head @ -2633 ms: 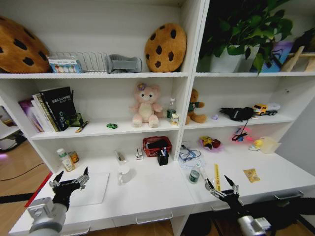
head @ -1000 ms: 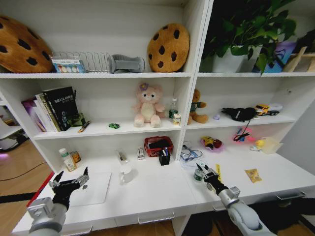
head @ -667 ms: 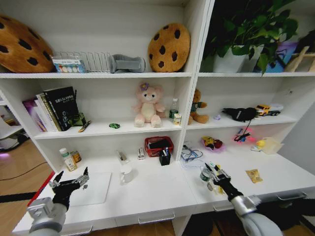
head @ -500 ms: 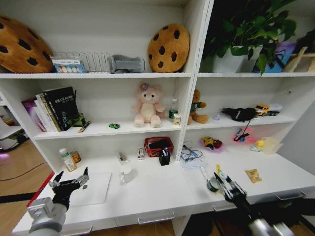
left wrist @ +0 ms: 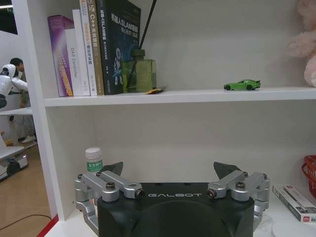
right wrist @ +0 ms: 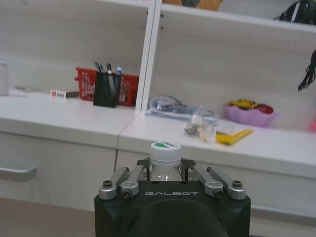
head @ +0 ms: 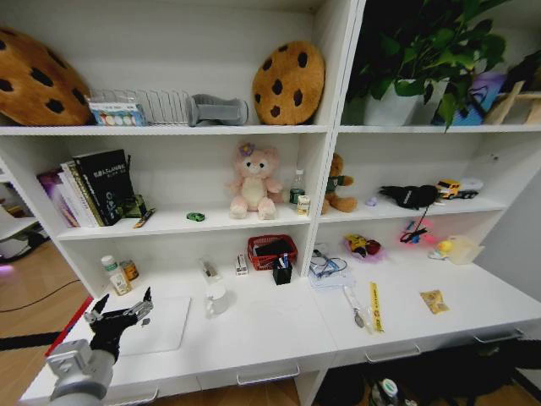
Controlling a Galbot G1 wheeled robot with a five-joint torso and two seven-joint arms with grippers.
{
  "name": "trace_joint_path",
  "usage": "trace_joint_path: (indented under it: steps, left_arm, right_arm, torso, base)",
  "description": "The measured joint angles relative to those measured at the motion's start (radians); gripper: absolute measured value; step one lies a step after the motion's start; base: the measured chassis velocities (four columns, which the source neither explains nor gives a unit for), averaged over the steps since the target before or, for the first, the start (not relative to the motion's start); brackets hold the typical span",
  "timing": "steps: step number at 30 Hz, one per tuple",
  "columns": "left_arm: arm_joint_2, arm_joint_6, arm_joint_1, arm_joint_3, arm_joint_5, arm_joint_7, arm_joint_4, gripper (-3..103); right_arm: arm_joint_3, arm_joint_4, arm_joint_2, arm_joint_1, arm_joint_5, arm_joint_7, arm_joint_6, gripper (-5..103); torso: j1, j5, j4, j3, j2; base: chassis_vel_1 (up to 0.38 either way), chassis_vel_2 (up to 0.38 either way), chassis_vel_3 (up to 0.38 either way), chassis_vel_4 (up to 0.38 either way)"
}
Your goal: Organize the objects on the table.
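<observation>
The left gripper (head: pixel 117 315) hovers spread wide and empty above the long white desk (head: pixel 262 334). The right gripper (right wrist: pixel 173 178), below the desk's front edge, clamps a small clear bottle with a white-and-green cap (right wrist: pixel 165 152) (probably light, rigid, slippery; best held mid-body).
</observation>
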State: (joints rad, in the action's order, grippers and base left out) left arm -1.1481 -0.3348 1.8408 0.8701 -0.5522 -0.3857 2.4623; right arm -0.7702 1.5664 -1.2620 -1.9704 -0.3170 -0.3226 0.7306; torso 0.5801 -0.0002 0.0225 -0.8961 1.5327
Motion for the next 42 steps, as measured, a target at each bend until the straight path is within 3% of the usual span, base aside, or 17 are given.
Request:
trace_joint_path:
  steps: [4, 18, 42]
  left_arm:
    - [0.0, 0.0, 0.0, 0.0, 0.0, 0.0, 0.0, 100]
    - [0.0, 0.0, 0.0, 0.0, 0.0, 0.0, 0.0, 100]
    - [0.0, 0.0, 0.0, 0.0, 0.0, 0.0, 0.0, 100]
  right_arm:
    - [0.034, -0.126, -0.002, 0.087, 0.049, 0.005, 0.018, 30]
    - [0.136, -0.485, 0.008, 0.29, 0.032, 0.03, 0.041, 30]
    - [0.146, -0.9, 0.023, 0.646, 0.03, 0.069, 0.069, 30]
  torso:
    - [0.0, 0.0002, 0.0, 0.0, 0.0]
    - [0.0, 0.0004, 0.0003, 0.0, 0.0]
    - [0.0, 0.0003, 0.0002, 0.0, 0.0]
  base:
    - [0.0, 0.0, 0.0, 0.0]
    - [0.0, 0.0, 0.0, 0.0]
    - [0.0, 0.0, 0.0, 0.0]
